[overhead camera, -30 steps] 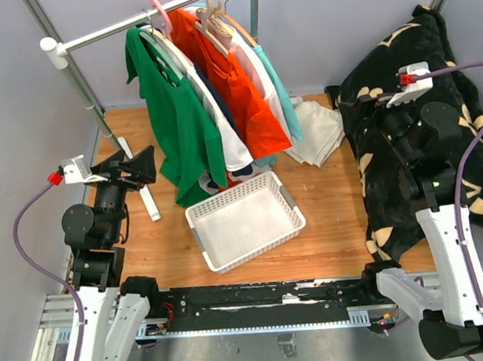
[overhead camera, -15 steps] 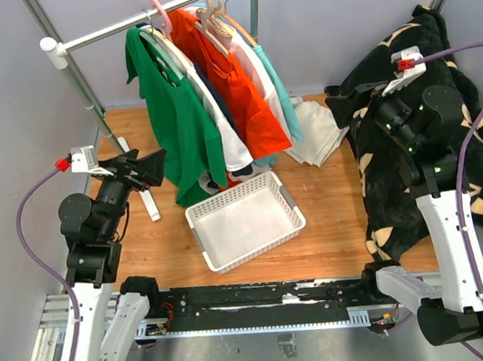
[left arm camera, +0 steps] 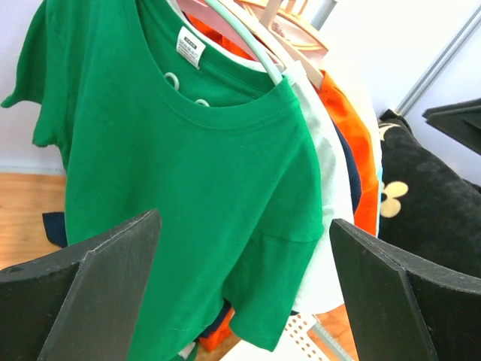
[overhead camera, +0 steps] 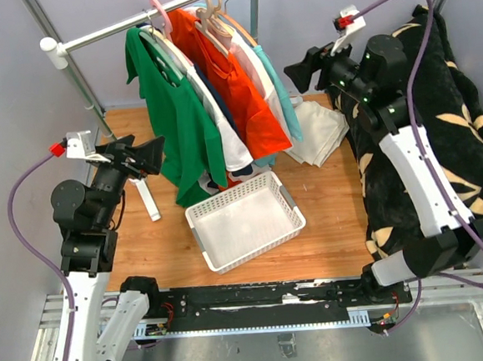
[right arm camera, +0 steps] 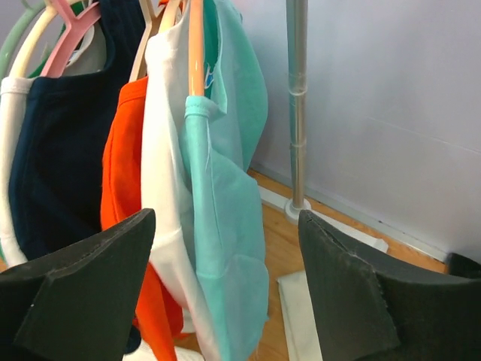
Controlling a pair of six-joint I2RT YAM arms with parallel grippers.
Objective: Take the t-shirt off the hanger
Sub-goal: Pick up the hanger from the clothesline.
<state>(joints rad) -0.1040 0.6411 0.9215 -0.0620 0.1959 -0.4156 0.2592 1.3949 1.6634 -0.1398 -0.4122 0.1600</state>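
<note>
risk: shirts hang packed on the rail (overhead camera: 121, 27). a pinch at the teal t-shirt (right arm camera: 225, 165) could also catch the white shirt (right arm camera: 161, 150) touching it, or slide the hanger (right arm camera: 195, 45) along the rail instead of freeing cloth. right gripper (right arm camera: 225, 214) faces the teal end, jaws wide, empty, touching nothing. left gripper (left arm camera: 244, 219) faces the green t-shirt (left arm camera: 188, 173), fully spread, empty, short of the fabric. target shirt: cannot tell.
</note>
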